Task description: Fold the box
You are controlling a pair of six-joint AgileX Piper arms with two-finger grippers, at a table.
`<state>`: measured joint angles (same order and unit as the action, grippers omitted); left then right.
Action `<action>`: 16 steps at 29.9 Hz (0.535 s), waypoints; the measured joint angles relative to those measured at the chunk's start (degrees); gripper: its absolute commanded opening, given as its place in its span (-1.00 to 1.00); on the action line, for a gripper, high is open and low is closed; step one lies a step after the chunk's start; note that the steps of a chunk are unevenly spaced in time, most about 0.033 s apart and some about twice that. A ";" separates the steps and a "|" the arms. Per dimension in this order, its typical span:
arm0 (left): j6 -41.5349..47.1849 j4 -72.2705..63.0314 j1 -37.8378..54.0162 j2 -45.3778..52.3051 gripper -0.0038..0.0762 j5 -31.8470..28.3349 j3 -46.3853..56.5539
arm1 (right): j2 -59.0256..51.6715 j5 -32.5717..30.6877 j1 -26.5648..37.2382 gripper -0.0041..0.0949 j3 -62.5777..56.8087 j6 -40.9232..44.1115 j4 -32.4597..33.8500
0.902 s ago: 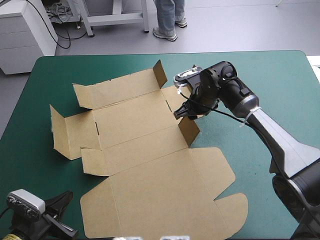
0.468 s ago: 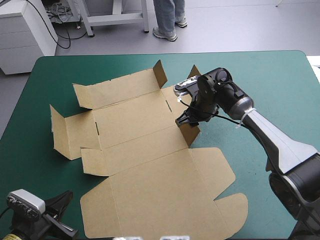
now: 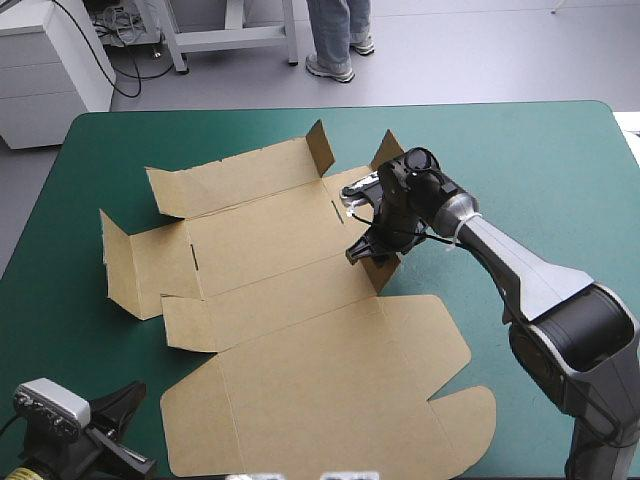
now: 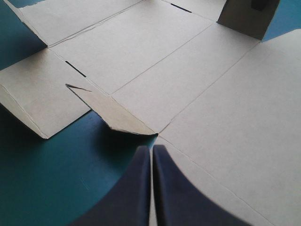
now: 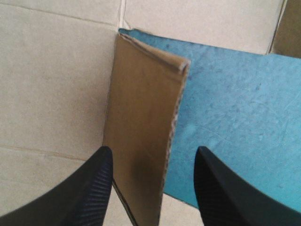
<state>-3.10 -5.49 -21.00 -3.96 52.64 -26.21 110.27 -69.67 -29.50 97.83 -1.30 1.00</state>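
Observation:
The brown box lies as a cut sheet, mostly flat, on the teal-green cover. Its small flaps stand raised along the right side and far edge. My right gripper is open and straddles the upright right-side flap. In the right wrist view the flap rises between the black fingers, nearer one of them, and neither finger visibly presses it. My left gripper sits at the table's near left corner. Its fingers are shut with nothing in them, pointing at the box's near-left flap.
Bare teal-green cover stretches from the box to the table's right edge. The box's big lid panel with its rounded tab lies flat near the front edge. A raised flap stands at the box's left end.
The right gripper has come down and turned over the upright right flap. The far-right flap behind it now shows. The left arm and the rest of the box are unmoved.

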 measured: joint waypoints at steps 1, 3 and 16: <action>0.00 0.00 0.00 0.00 -0.92 0.00 0.00 | 0.00 0.64 0.00 0.07 0.00 0.00 0.00; 0.00 0.00 0.00 0.00 -0.92 0.00 0.00 | 0.04 1.11 0.00 0.05 0.00 0.00 0.00; 0.00 0.00 0.00 0.00 -0.92 0.00 0.00 | 3.61 2.00 0.00 -0.10 0.71 -1.51 -1.89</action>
<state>-3.10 -5.49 -21.00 -3.96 52.64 -26.21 113.88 -67.67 -29.50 98.54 -2.80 -0.89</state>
